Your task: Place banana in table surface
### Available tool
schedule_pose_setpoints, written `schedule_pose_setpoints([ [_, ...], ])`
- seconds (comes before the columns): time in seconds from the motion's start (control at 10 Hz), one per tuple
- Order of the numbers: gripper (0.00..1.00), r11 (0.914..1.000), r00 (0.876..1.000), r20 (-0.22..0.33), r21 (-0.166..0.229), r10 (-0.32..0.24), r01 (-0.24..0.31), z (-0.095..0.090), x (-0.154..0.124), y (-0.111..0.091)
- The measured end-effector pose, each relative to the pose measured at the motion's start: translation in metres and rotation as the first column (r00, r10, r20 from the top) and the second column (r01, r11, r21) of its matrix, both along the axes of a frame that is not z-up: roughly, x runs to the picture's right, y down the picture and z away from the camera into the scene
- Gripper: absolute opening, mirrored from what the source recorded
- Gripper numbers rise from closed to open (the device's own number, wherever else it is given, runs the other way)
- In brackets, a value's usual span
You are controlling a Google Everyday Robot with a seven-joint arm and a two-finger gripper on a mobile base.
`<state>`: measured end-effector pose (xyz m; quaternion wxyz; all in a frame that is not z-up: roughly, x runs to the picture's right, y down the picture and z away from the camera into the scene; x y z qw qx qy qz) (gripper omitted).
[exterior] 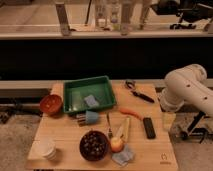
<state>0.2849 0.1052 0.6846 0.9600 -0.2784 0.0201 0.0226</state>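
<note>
The banana (126, 128) is slim and pale yellow. It lies on the light wooden table surface (65, 135) right of centre, between a fork (108, 125) and the black remote (149, 127), just below the orange carrot (130, 112). The white robot arm (186, 90) reaches in from the right. My gripper (168, 120) hangs below it at the table's right edge, right of the remote and apart from the banana. Nothing shows in it.
A green tray (75, 95) with a grey pad stands at the back. A red bowl (51, 104), a white cup (46, 148), a dark bowl (93, 145), an apple (116, 145), a blue-headed brush (90, 117), a grey sponge (122, 157) and a black tool (140, 93) are spread around.
</note>
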Motion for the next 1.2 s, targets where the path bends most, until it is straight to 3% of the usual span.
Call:
schedule_pose_setpoints([
  [1.2, 0.8, 1.0, 1.0, 0.0, 0.0, 0.0, 0.0, 0.0, 0.0, 0.0],
])
